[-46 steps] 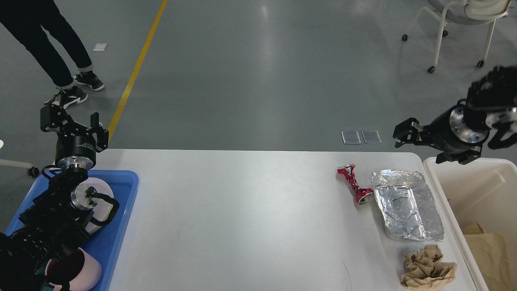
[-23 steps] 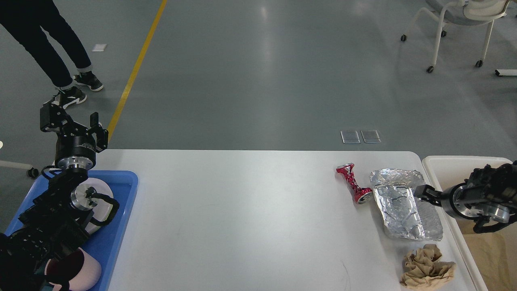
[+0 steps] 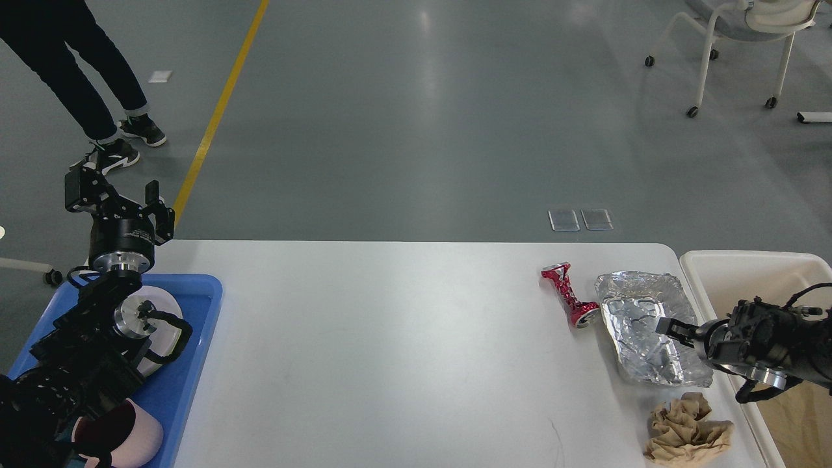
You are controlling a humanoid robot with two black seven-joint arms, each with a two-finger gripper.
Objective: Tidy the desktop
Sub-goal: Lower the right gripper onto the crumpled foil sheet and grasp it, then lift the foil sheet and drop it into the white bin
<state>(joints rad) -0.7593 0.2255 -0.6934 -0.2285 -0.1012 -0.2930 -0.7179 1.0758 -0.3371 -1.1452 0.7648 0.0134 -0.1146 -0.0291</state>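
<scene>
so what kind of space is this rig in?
Likely an indoor lab or test hall: bare grey floor with a yellow line, a wheeled chair, and a white desktop staged with trash.

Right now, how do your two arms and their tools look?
Both arms are black, with blocky segments, polished silver rings at the joints and thin black cables looping beside them. The left tool has two chunky black fingers above a round black wrist. The right tool is black too, with slimmer fingers.
</scene>
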